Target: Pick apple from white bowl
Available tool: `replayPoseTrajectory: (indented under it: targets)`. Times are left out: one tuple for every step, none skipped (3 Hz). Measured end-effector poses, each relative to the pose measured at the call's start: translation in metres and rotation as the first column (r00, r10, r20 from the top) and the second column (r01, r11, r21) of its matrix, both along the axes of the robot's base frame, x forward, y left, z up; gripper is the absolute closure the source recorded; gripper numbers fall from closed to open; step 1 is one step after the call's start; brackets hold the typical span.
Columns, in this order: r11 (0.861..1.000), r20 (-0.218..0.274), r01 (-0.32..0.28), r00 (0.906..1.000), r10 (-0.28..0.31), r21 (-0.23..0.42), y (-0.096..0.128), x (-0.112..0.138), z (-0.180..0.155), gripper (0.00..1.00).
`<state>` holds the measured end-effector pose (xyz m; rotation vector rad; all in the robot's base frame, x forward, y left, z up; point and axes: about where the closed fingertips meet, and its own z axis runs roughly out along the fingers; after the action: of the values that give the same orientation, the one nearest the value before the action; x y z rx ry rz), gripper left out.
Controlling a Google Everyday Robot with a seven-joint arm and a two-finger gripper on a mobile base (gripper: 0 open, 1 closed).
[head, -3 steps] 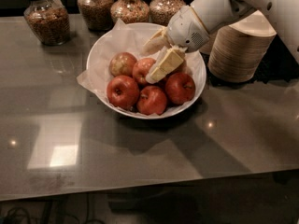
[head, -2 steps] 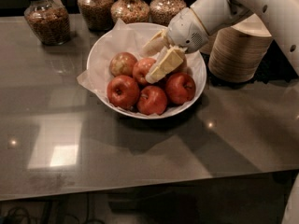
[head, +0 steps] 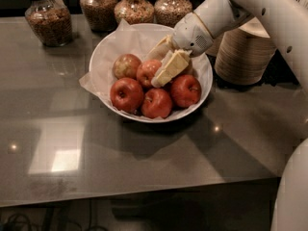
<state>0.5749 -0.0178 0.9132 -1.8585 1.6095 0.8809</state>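
Note:
The white bowl [head: 103, 57], lined with crumpled white paper, stands on the grey table and holds several apples. The orange-red apple [head: 145, 72] lies in the middle of the bowl, between a paler apple [head: 126, 65] and darker red apples [head: 126, 94]. My gripper [head: 154, 70] reaches down into the bowl from the upper right. It is open. One pale finger [head: 168, 69] lies against the apple's right side and the other finger [head: 158, 48] sits behind the apple. The apple rests in the bowl.
Several glass jars of grains [head: 48, 20] stand along the back of the table. A stack of beige paper bowls [head: 245, 57] stands right of the white bowl, under my arm. My white body [head: 291, 191] fills the lower right corner.
The gripper stays at the orange-red apple in the bowl. My white body has come into view at the lower right.

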Motion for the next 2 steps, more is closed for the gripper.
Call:
replayPoseTrajectory:
  targets:
    - [0.998,-0.009,0.009,0.9999,-0.010,-0.064,0.0033,0.0011,-0.0072,0.29]
    - [0.998,-0.009,0.009,0.9999,-0.010,-0.064,0.0033,0.0011,-0.0038,0.26]
